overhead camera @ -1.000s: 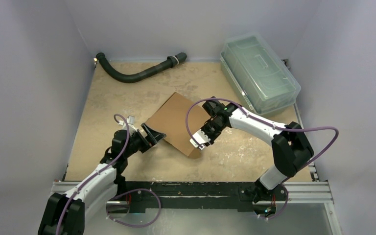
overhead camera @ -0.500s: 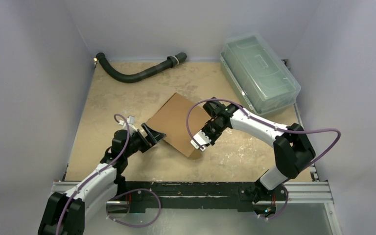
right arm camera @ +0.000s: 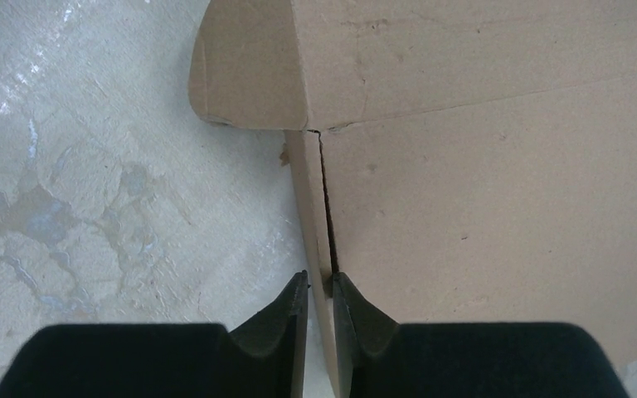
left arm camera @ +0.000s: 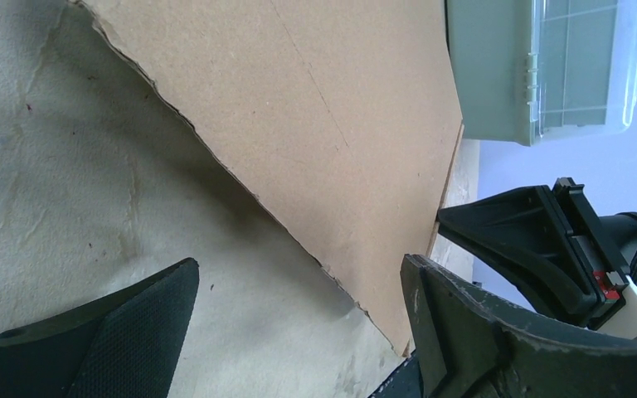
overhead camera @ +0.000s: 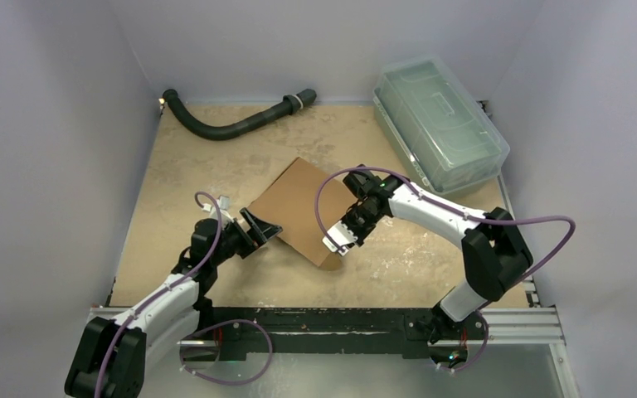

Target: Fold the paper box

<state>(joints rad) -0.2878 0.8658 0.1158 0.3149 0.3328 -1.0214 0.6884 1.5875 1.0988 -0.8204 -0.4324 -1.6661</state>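
The paper box [overhead camera: 294, 203] is a brown cardboard sheet lying mostly flat at mid-table, its near corner rounded into a tab. My right gripper [overhead camera: 337, 242] is at the box's near-right edge. In the right wrist view its fingers [right arm camera: 321, 286] are shut on a thin raised side strip of the paper box [right arm camera: 481, 166], beside a slit. My left gripper [overhead camera: 264, 230] stands open at the left edge. In the left wrist view the ragged edge and corner of the paper box [left arm camera: 323, 108] lie between its wide-apart fingers [left arm camera: 299, 332], close to the right one.
A clear greenish lidded plastic bin [overhead camera: 440, 120] stands at the back right, also in the left wrist view [left arm camera: 547, 66]. A black corrugated hose [overhead camera: 232, 124] lies along the back edge. Pale walls close in three sides of the table [overhead camera: 182, 166].
My right gripper's fingers have closed in on the box's side strip. The left gripper and the box have hardly moved.
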